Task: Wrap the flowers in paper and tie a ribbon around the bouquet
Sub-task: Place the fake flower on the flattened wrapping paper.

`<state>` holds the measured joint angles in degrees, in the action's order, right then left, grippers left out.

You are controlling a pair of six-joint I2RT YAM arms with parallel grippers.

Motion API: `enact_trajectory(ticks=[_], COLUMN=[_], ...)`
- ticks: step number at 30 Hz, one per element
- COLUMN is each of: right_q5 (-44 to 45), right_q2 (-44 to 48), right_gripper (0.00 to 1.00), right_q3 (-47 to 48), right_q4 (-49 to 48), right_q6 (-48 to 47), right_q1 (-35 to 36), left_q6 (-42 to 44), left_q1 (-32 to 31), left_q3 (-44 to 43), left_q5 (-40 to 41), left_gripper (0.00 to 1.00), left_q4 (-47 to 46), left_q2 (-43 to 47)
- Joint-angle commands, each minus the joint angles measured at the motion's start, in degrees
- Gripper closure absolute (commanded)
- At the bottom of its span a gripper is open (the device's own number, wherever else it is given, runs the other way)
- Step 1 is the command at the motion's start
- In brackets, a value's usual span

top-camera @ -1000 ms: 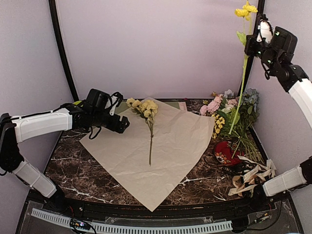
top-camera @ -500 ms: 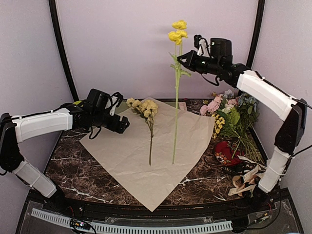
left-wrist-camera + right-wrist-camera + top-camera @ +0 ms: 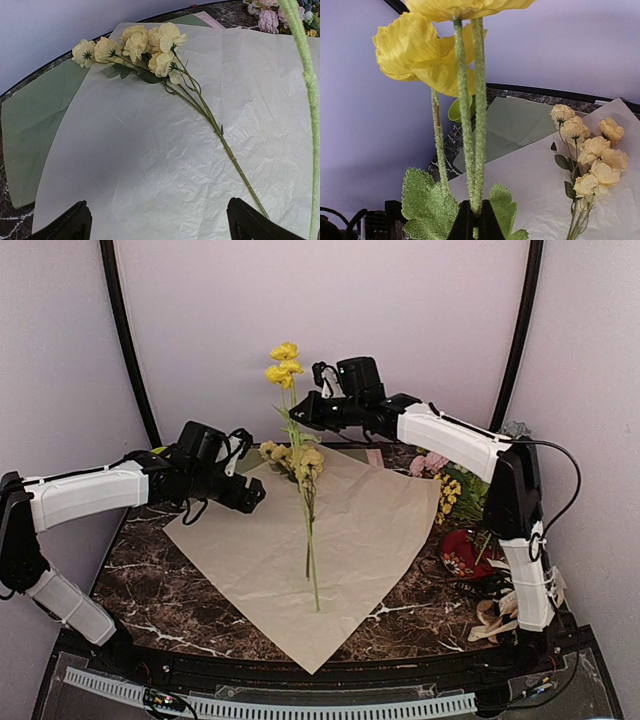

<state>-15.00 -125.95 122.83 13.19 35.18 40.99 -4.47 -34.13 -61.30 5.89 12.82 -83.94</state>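
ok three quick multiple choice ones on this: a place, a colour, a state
1. Where does the pale blossom stem lie?
A. on the beige paper
B. on marble
C. in a vase
2. What colour sheet shows under the paper?
A. red
B. green
C. blue
3. The right gripper is
A. open and empty
B. out of view
C. shut on the tall yellow flower

1 A, it lies flat on it; 2 B, a green corner shows past its edge; 3 C, it pinches the fuzzy stalks.
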Motion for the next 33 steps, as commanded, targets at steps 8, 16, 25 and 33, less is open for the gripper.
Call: enact_trajectory(ticks=[8, 16, 25, 33], right_q5=[4.6, 9.1, 7.3, 5.9], right_q2=[-11.5, -17.2, -24.1, -25.9], right_gripper=[1.00, 1.00, 1.00, 0.91], right_q3=[5.7, 3.5, 7.5, 8.2], right_q4=[-4.6, -17.4, -21.0, -21.0], right_q6=[-2.2, -3.7, -8.9, -10.0], right_q1=[0.6, 0.1, -0.2, -1.6], left_q6=[0.4, 0.4, 0.3, 0.3], left_q1=[0.1, 0.1, 0.1, 0.1], left_q3=[-2.1, -2.3, -2.4, -2.3], left_q5=[-0.5, -0.8, -0.7, -0.9], left_gripper=[0.03, 0.03, 0.03, 0.03], left_q4=[1.4, 1.7, 1.8, 1.8], left_q2=[0.4, -0.1, -0.3, -0.7])
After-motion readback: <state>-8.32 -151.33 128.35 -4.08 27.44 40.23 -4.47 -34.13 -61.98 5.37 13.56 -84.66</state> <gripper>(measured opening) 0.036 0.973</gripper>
